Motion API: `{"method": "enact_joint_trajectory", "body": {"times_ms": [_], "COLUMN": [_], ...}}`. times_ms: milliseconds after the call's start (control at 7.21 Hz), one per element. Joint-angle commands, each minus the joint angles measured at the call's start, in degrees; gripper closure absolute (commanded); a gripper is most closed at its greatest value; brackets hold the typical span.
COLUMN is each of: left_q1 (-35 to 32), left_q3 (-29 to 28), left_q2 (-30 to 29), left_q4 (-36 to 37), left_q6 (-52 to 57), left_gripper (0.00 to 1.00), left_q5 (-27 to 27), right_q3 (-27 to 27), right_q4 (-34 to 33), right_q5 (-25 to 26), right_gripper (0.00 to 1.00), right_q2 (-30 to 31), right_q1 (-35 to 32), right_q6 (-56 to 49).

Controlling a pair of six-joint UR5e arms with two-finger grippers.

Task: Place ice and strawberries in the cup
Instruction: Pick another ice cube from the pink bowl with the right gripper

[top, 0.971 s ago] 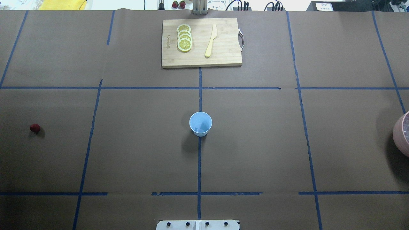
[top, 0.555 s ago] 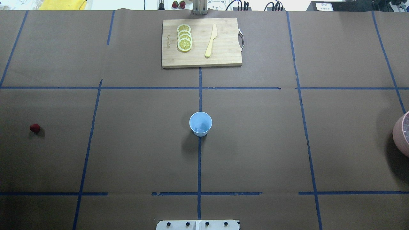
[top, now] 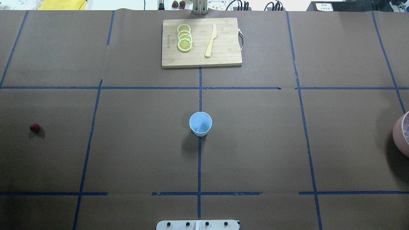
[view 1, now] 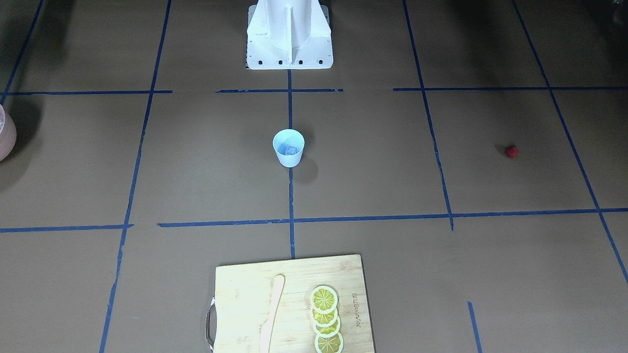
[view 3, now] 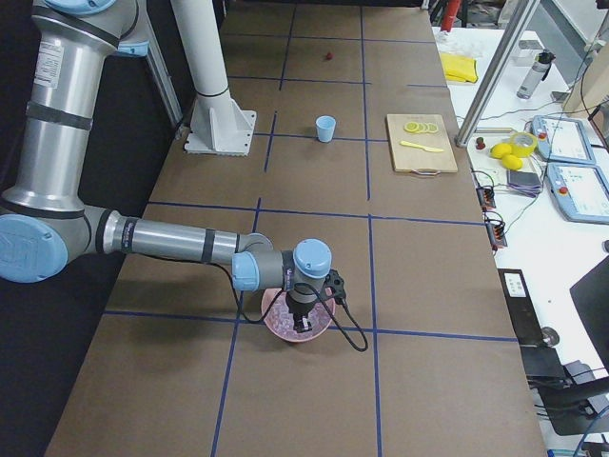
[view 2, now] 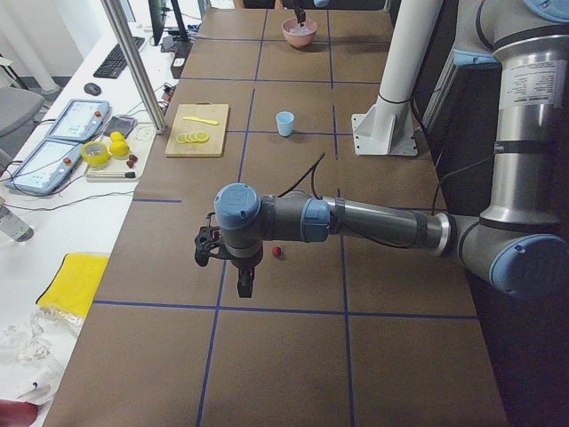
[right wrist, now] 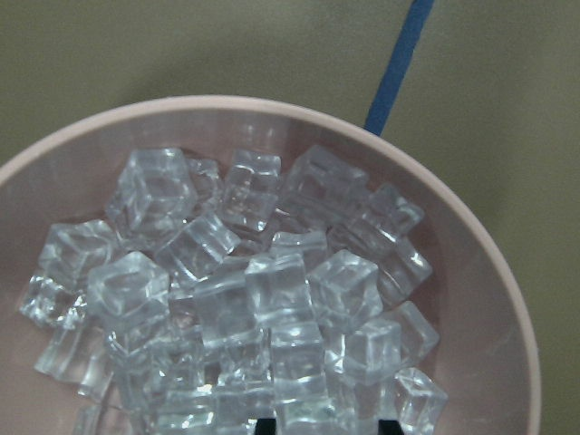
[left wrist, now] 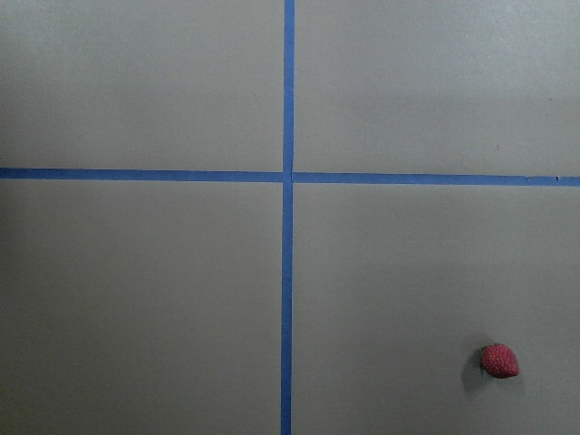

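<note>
Your left hand [view 2: 244, 289] sat nearer the strawberry [left wrist: 499, 361], 4 o'clock in its wrist view; whether its fingers were apart or together was unclear.

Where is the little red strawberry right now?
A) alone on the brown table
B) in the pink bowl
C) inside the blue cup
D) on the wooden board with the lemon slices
A: the strawberry lies on the bare table, far from the cup.
</note>
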State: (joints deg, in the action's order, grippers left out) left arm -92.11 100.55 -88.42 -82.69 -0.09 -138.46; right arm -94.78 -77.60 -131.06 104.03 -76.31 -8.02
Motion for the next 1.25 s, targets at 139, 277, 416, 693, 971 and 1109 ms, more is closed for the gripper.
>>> {"method": "enact_joint_trajectory", "body": {"times_ms": [139, 277, 416, 693, 971, 1109], "left_q1": [0.0, 0.0, -0.09, 0.0, 0.0, 0.0], "left_q3": [-0.09, -0.09, -0.09, -0.26, -0.26, -0.09], "left_q2": [0.0, 0.09, 0.09, 0.09, 0.87, 1.14], "left_q4": [0.07, 0.07, 0.07, 0.07, -0.02, -0.02], "left_q6": [0.0, 0.0, 0.0, 0.0, 0.0, 0.0], "left_gripper": [0.0, 0.0, 0.0, 0.0, 0.0, 0.0], "left_q5": [-2.52, -2.52, -2.52, -2.52, -2.69, -2.78], "right_q3": [-1.45, -4.6, -8.89, -19.95, -23.0, -22.65], "right_q4": [1.05, 0.44, -1.48, -15.31, -25.28, -29.06], "right_q5": [0.1, 0.02, -0.33, -0.6, -0.69, -1.12], "right_gripper": [1.0, 1.0, 1.0, 1.0, 1.0, 1.0], "right_q2": [0.2, 0.81, 2.21, 0.92, -9.22, -14.51], "right_q1": [-0.24, -0.5, -1.72, -5.41, -5.6, -4.38], "right_q6": [-0.07, -0.15, -0.16, -0.16, 0.98, 2.81]}}
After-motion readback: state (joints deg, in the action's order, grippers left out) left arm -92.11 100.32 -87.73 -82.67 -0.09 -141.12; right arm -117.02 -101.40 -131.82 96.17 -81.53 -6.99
